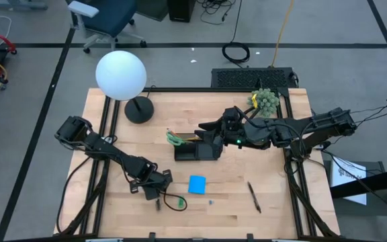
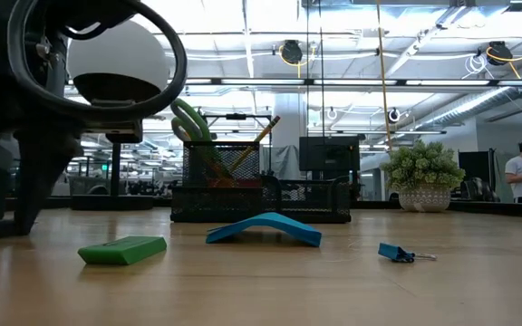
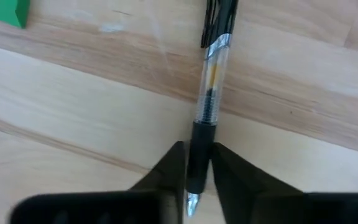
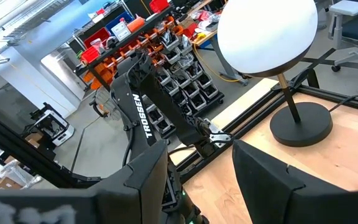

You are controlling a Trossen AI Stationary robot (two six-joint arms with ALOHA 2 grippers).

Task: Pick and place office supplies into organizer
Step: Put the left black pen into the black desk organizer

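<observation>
Pen (image 3: pixel 209 93): light, stiff, slick; my left gripper (image 3: pixel 194 171) pinches its rubber grip; right gripper (image 4: pixel 197 168) gapes empty.

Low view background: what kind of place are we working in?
Probably a robotics lab or workshop: open ceiling with ducts, parts shelves, and a wooden table holding the arms.

Left gripper (image 3: pixel 194 180) low at table, jaws clamped; right gripper (image 4: pixel 197 174) raised, jaws seemingly apart.
</observation>
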